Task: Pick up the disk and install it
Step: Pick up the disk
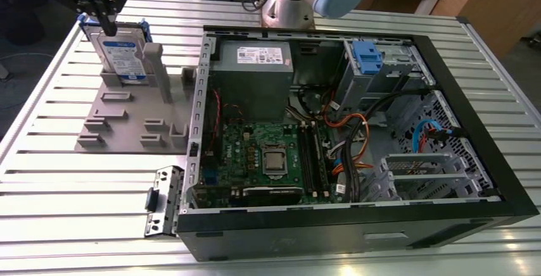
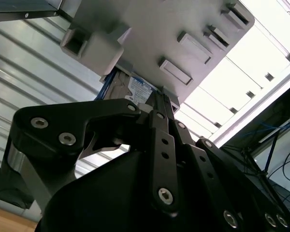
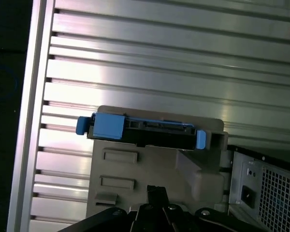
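The disk (image 1: 121, 57) stands on edge in a slot of the grey holder plate (image 1: 127, 121) at the exterior view's far left; it is silver with a white-and-blue label and a blue frame. My gripper (image 1: 108, 28) hangs over its top edge, fingers drawn together. In the first wrist view the disk's blue-framed top edge (image 3: 145, 129) lies apart from the gripper (image 3: 154, 189), with nothing between the fingers. In the second wrist view the gripper (image 2: 157, 99) points at the disk's label (image 2: 140, 89) under the holder (image 2: 150, 29).
An open computer case (image 1: 338, 225) lies to the exterior view's right of the holder, with a grey power supply (image 1: 253, 73), a motherboard and cables inside. A blue-clipped drive cage (image 1: 366, 54) sits at its far side. The arm's base (image 1: 287, 10) stands behind the case on the slatted aluminium table (image 1: 50, 181).
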You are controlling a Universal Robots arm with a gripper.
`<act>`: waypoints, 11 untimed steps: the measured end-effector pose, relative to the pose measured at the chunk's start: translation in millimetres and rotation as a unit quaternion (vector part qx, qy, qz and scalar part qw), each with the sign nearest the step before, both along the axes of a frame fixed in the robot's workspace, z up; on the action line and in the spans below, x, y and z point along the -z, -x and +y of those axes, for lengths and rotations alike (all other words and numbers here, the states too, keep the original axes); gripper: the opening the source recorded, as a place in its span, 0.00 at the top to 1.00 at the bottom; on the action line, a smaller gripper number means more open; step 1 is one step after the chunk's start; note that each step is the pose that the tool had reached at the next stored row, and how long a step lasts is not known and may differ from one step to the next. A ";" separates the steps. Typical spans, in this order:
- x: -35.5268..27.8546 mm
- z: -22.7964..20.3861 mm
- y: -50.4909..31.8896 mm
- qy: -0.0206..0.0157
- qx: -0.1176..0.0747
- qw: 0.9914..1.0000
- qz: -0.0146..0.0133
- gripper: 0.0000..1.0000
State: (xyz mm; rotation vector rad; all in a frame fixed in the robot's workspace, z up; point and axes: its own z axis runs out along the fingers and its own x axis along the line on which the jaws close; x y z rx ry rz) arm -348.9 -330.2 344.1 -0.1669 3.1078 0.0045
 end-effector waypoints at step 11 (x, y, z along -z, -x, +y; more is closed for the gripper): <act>0.0 0.0 0.0 0.000 -0.034 0.999 0.000 0.90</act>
